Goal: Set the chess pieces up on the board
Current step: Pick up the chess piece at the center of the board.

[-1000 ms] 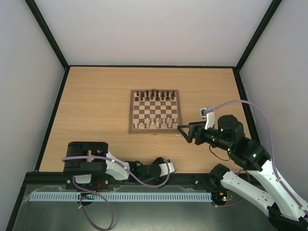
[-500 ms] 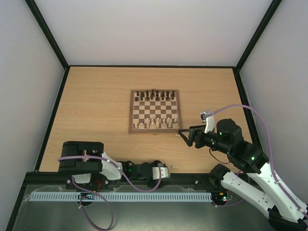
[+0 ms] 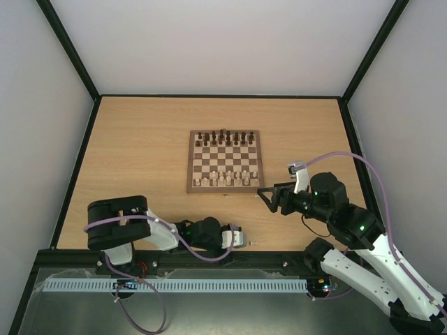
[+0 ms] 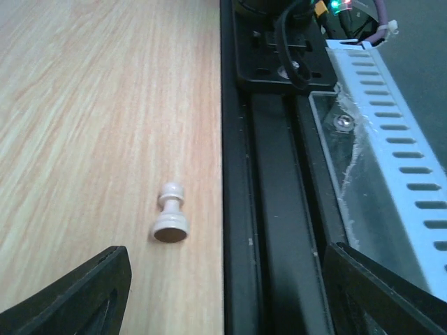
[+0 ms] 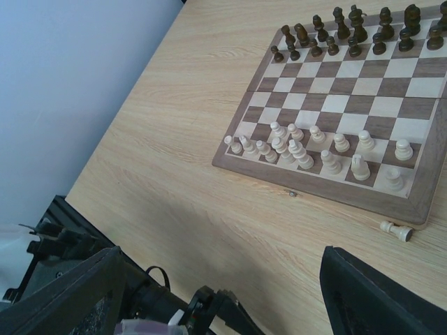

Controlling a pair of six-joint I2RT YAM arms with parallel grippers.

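Folded further back than a second ago, the left arm has drawn the left tool [image 3: 237,239] in along the near edge of the desk [image 3: 140,153]; the right arm has shifted a little to the left, with the right tool [image 3: 265,191] low over the desk just off the near right corner of the board [image 3: 225,159].

Both fingers of the left tool [image 4: 227,279] stand wide apart with nothing between them; ahead of them a pale pawn [image 4: 170,222] sits alone on the wood, close beside the black rail [image 4: 272,209], and it seems to lie tipped with its base toward the camera. Beyond the rail runs a white slotted cable duct [image 4: 391,139]; a green light [image 4: 340,5] glows at the top of that view.

The right tool [image 5: 220,279] is likewise spread and empty. The pale pieces [image 5: 300,150] crowd unevenly on the two near rows of the board [image 5: 349,105]; the dark pieces [image 5: 349,31] stand along its far edge. One fallen pale piece [image 5: 397,229] lies on its side on the desk, just off the board's near right corner; a tiny dark speck [image 5: 292,193] rests by the near border, too small to identify. A purple cable [image 3: 363,157] arches over the right arm.
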